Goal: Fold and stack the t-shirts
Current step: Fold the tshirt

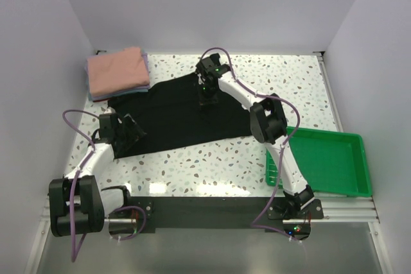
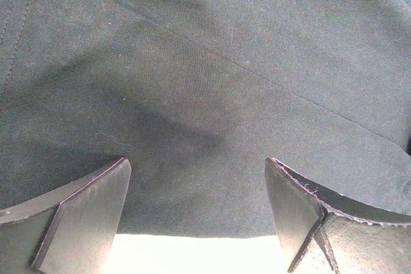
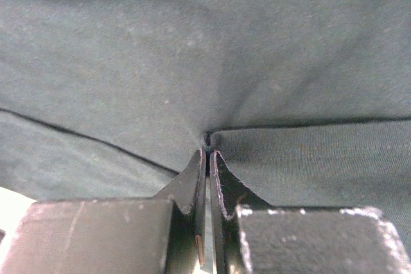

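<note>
Centre-left of the top view: black t-shirt [image 1: 170, 117] flat on the bench [image 1: 218, 165]. Soft, light, limp. Right gripper [image 3: 209, 149] seemingly pinched on a cloth pucker; left gripper [image 2: 198, 166] apart over the hem. Best hold: edges, corners.

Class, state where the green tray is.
Top view: the green tray sits at the table's near right, beside the right arm, clear of the black shirt.

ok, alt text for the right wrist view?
The right gripper is closed on a pinch of the black t-shirt, which puckers at the fingertips and fills nearly the whole frame. A sliver of pale table shows at lower left.
</note>
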{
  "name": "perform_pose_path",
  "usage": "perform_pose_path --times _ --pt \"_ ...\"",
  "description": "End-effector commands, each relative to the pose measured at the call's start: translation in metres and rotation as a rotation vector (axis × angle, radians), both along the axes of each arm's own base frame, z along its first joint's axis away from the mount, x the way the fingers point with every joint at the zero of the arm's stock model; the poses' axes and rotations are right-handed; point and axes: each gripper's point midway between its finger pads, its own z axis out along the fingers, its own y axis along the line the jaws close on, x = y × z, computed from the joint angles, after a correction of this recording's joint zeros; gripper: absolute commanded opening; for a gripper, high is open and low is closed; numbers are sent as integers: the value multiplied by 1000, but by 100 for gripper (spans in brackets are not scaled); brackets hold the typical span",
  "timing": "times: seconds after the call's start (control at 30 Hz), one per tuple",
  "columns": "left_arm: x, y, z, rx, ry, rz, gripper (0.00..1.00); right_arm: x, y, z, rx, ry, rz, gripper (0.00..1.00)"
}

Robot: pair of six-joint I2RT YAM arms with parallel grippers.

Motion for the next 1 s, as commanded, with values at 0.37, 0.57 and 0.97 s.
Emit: perform_pose_path --times 0.37,0.57,0.97 --pt "-39 -7 -28 -29 146 -2 91 -7 26 51 164 -23 13 11" --pt "-23 -3 -9 -7 103 -15 91 -4 20 72 147 -52 29 55" --pt "29 0 47 10 -37 -22 91 13 -88 93 72 -110 -147 71"
